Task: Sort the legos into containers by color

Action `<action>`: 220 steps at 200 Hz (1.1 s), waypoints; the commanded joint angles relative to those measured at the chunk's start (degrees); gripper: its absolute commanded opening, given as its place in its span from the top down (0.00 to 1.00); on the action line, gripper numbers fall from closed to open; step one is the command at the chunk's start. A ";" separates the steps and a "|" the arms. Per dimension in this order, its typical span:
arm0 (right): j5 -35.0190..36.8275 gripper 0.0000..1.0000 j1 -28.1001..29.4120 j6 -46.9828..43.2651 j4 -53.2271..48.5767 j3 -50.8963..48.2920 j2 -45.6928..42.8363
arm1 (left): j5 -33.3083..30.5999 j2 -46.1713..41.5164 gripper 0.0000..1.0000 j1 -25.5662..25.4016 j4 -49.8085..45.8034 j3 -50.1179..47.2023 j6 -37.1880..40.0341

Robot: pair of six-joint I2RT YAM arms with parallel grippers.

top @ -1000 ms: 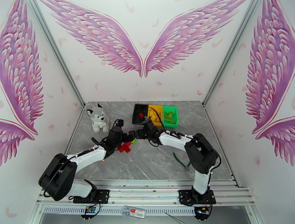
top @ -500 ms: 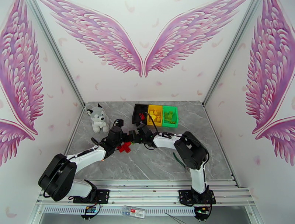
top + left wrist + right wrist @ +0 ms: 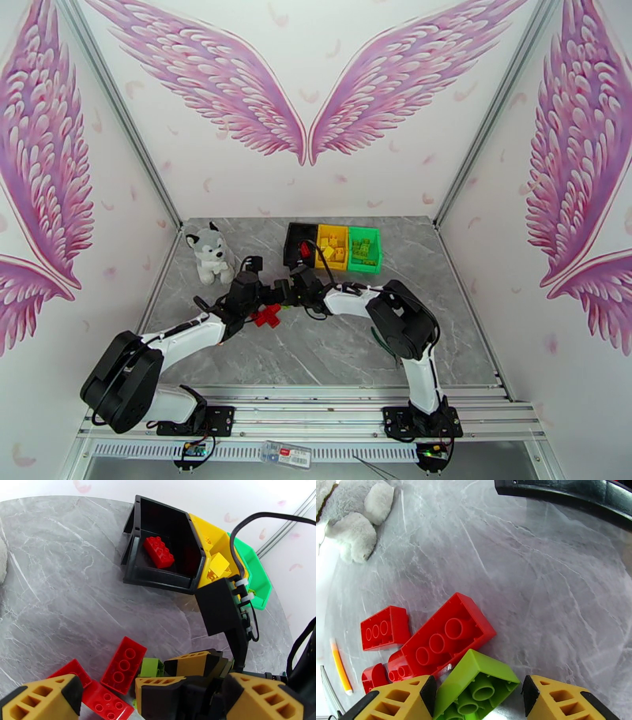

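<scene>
Brings the right gripper [image 3: 478, 687] across from beside the containers [image 3: 158, 580] and down onto the loose pile at mid-table, jaws part-way apart astride an upturned green brick [image 3: 482, 669]; cannot tell whether gripped or merely straddled. Keeps the left gripper [image 3: 154, 685] spread wide and empty over the red bricks [image 3: 446, 638] touching that green one. Points to a green pick just starting, bound for the green bin [image 3: 258, 594]. Reads nothing: no brand on any brick, sticker [image 3: 286, 452] on the near rail too small.
</scene>
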 commanded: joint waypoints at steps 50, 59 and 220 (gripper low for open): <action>-0.44 0.45 0.78 1.22 -1.67 1.49 2.62 | 0.69 -1.63 0.01 0.47 0.45 -0.85 -0.57; -0.14 0.47 0.78 1.31 -1.45 0.87 2.11 | 0.69 -1.66 0.01 0.51 0.43 -0.88 -0.57; 5.40 0.70 -15.71 -0.36 0.20 -18.09 -18.59 | 3.28 6.40 0.01 -8.12 -2.82 6.53 4.90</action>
